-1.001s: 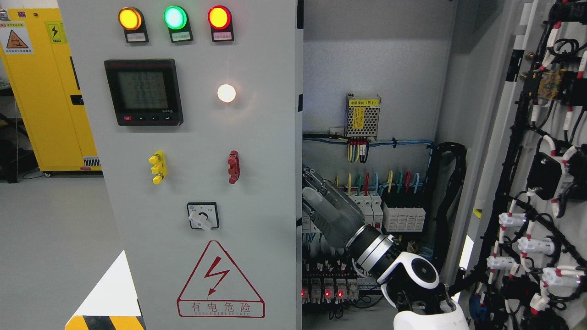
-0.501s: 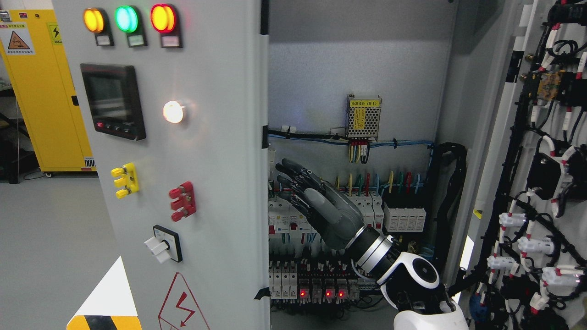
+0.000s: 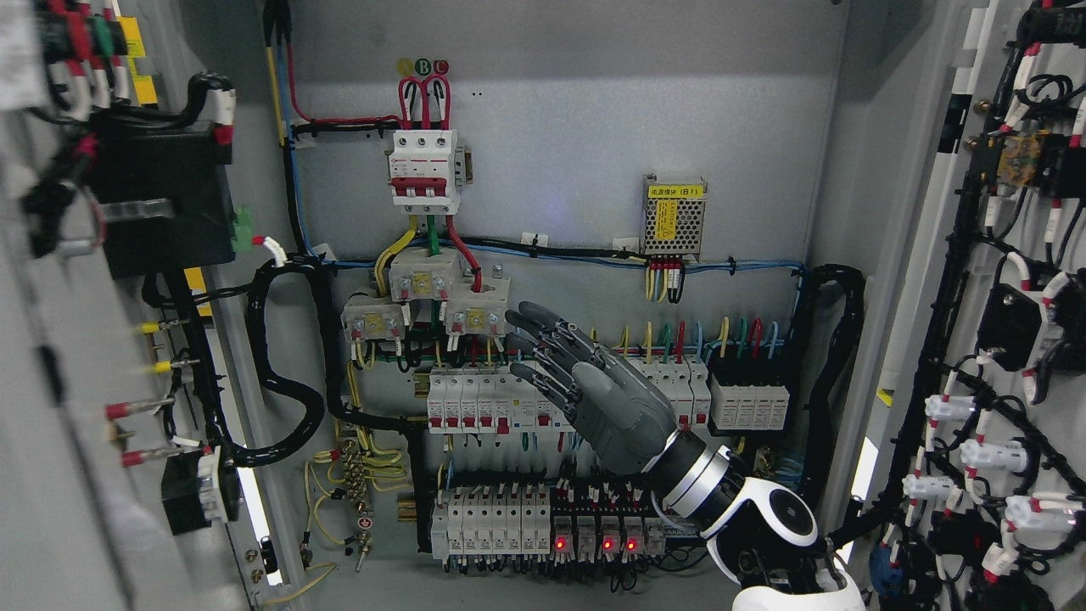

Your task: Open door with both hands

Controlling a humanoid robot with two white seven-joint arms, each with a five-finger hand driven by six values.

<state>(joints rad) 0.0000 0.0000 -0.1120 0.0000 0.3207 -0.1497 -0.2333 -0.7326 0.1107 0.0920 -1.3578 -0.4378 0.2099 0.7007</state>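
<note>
Right hand (image 3: 585,382) flat, fingers spread, holding nothing, before the breakers (image 3: 475,403); the left door (image 3: 68,339) already swung aside.

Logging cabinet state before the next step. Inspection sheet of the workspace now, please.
Surface: cabinet backplate, grey, bare upper area.
Job's things: left door swung wide, inner wiring facing camera; right door open too.
Clutter: nothing seen.
Grippers: right hand open, fingers spread, in front of the breaker row; whether it touches, cannot tell. Left hand not in view.
Cables: black conduit loop; blue wire run.
Surroundings: power supply; red relay LEDs lit.
</note>
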